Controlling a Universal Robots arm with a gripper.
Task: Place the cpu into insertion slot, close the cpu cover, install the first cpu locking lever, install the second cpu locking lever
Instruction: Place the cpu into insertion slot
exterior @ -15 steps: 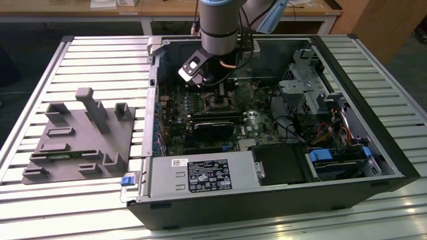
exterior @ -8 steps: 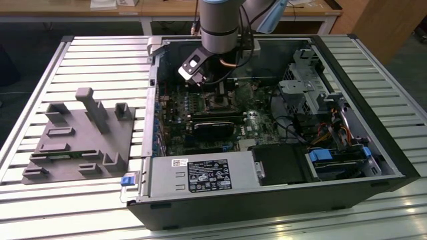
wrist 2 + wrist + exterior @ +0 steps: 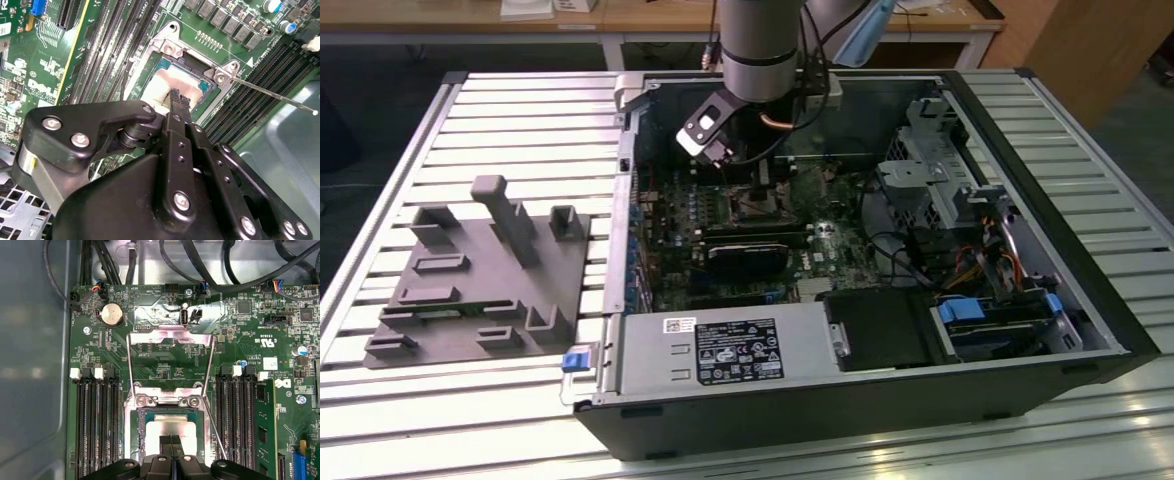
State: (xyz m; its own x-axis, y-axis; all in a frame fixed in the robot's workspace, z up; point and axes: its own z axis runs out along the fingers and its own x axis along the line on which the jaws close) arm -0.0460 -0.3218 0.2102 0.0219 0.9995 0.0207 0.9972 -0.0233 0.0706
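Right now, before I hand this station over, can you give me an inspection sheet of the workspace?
Surface: slatted metal table carrying an open computer case.
Job's things: cpu lies in the insertion slot; cpu cover stands raised open; a locking lever juts out unlatched.
Clutter: grey fixture tray beside the case.
Grippers: gripper shut, tips at the cpu's top; contact unclear.
Cables: black cables beyond the motherboard; coloured wires inside the case.
Surroundings: wooden desk behind the table.
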